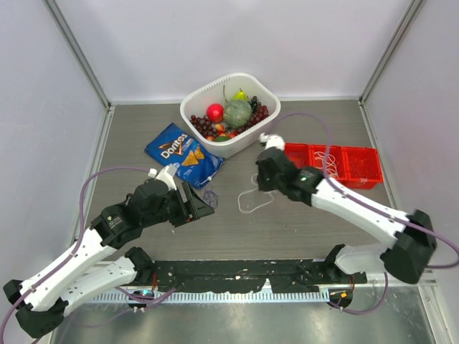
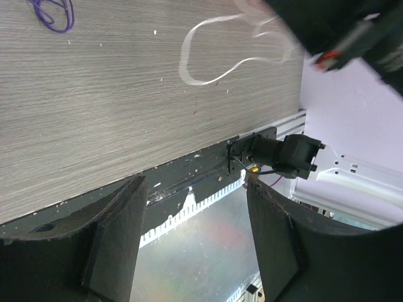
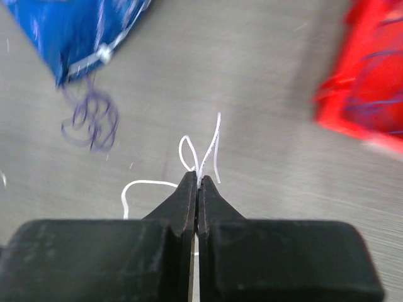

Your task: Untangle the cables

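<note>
Pinching now: my right gripper has its fingers pressed together on the white cable; short loops stick up past the tips.
Same cable, rest: I see it trail onto the table in an open loop, mid-table, on the near side of that gripper.
Second strand: the purple cable is a small loose tangle lying flat, apart from the white one, at the near corner of the chip bag; touching it or not, I cannot tell.
Other arm: my left gripper has its fingers spread wide, holding nothing, near the purple tangle.
Right side: the red tray sits to the right of the white loop; thin pale strands lie in its middle compartment, too fine for me to sort by colour.
Far side: a white basket of fruit, behind the bag.
</note>
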